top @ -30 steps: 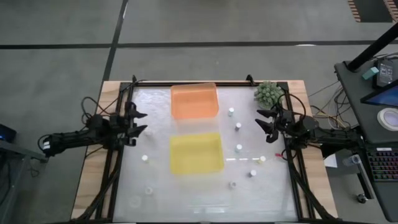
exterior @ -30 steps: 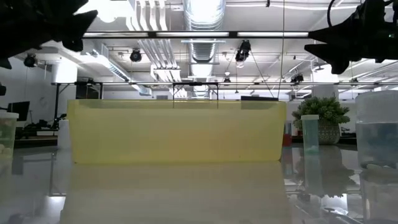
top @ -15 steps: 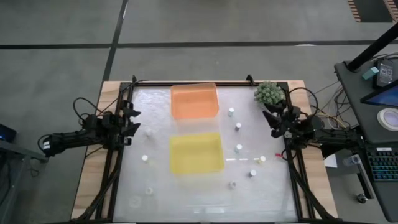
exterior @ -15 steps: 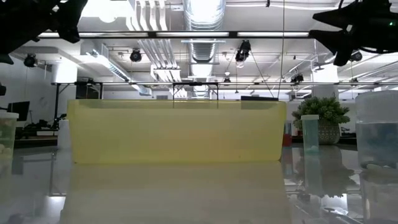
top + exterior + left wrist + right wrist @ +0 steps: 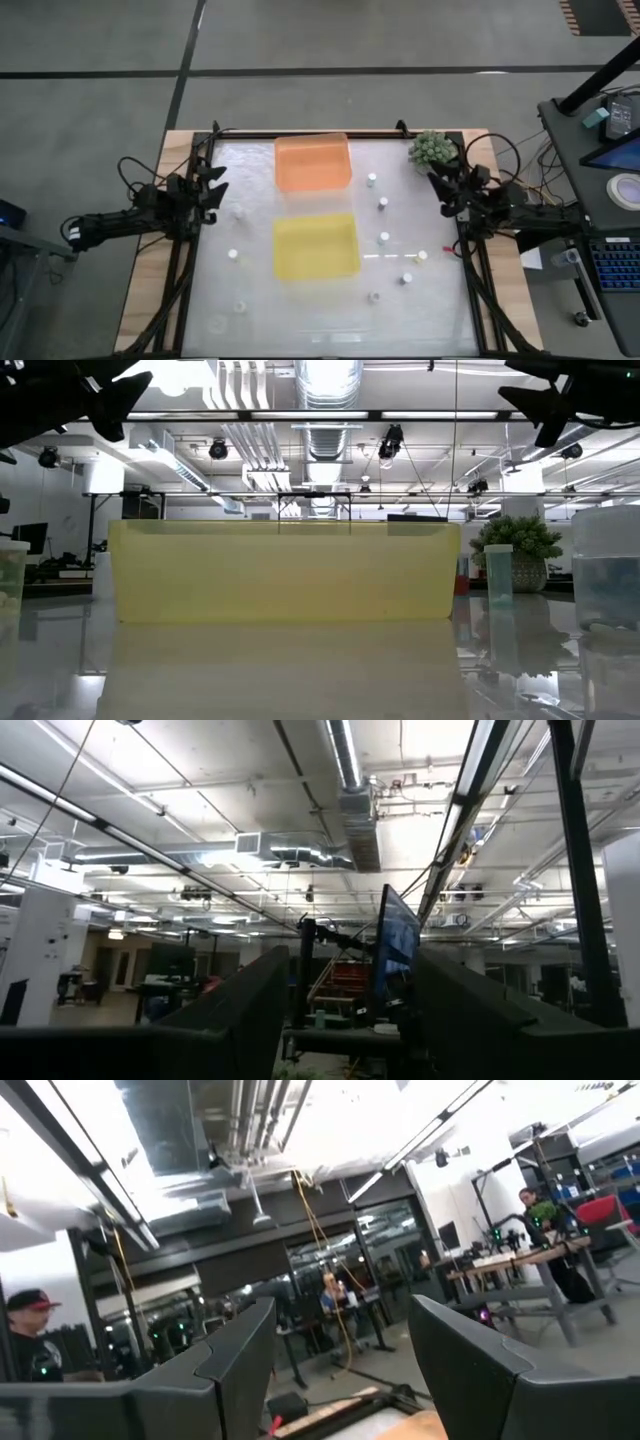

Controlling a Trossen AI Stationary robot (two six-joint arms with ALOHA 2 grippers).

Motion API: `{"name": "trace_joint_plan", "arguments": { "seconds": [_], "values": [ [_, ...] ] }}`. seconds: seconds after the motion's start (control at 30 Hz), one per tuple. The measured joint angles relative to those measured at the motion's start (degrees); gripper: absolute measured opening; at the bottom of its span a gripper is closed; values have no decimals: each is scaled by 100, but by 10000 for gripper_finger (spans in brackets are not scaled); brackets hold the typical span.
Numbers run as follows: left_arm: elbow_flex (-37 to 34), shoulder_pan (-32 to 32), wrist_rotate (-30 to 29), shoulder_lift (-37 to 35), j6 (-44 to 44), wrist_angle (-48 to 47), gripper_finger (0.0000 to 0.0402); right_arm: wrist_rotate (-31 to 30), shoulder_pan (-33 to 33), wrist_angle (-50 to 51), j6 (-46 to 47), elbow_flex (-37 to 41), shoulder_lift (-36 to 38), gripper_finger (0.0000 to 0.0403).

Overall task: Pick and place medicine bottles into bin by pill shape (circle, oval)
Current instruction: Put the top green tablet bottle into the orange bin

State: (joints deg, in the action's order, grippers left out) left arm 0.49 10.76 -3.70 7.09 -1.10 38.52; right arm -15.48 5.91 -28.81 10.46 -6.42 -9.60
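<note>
Looking straight down, the white worktop (image 5: pixel 300 300) carries an orange tray (image 5: pixel 313 162) and a yellow tray (image 5: pixel 316 246), with the medicine bottles (image 5: pixel 384 238) standing scattered, most to the right of the trays. The left claw (image 5: pixel 214 182) at the left edge and the right claw (image 5: pixel 436 186) near a green plant ball (image 5: pixel 431 149) both gape, holding nothing

Low view: the yellow tray's wall fills the middle

Wrist views: parted fingers (image 5: pixel 240 1020), ceiling beyond

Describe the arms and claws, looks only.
Both arms are dark, slim and jointed, with loose black cables looping off them. The left claw and right claw each end in two dark angular fingers. No markings visible.
</note>
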Motion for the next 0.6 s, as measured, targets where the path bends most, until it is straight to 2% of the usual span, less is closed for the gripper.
{"name": "trace_joint_plan", "arguments": {
  "seconds": [0.3, 0.6],
  "values": [
    [0, 0, -4, 0, 2, 0, 198, -683, 0, 330, 4, -636, -1291, 219],
    [0, 0, -8, 0, 2, 0, 198, -906, 11, 1679, 302, -1862, -2594, 219]
  ]
}}
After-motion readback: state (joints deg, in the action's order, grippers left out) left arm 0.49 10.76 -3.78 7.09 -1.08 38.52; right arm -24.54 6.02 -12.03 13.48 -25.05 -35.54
